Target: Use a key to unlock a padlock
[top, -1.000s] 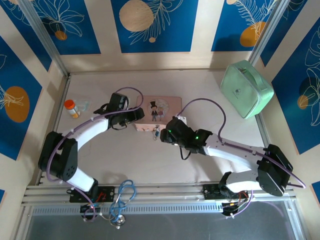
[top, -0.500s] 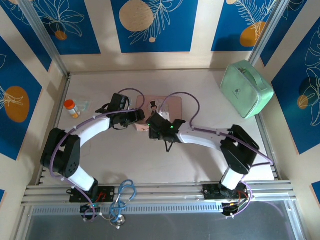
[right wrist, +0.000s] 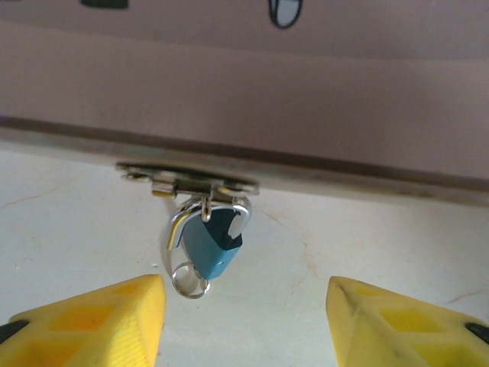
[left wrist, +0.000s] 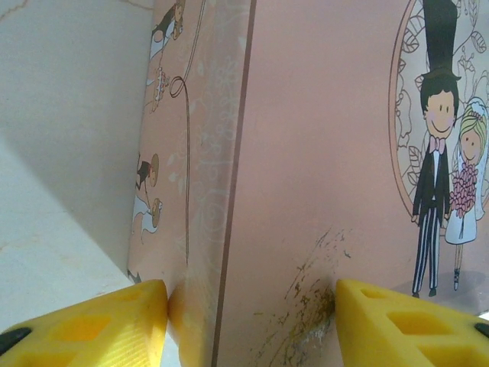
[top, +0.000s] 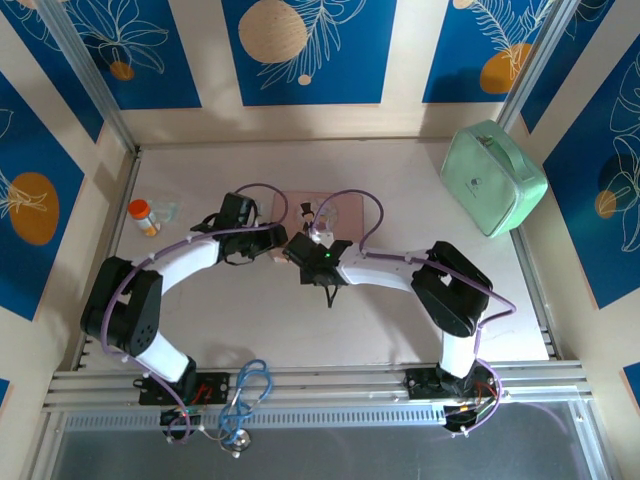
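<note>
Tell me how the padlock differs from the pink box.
The padlock is teal-blue with a silvery shackle; the pink box carries a cartoon bride and groom. The padlock is tiny, the box far larger. The box lies flat on the table; the padlock hangs tilted from the clasp on the box's front. They meet at that clasp.

The left gripper's (left wrist: 250, 329) yellow fingertips (left wrist: 99, 321) stand apart astride the pink box's (left wrist: 306, 153) edge, the left one seemingly touching its illustrated side.
</note>
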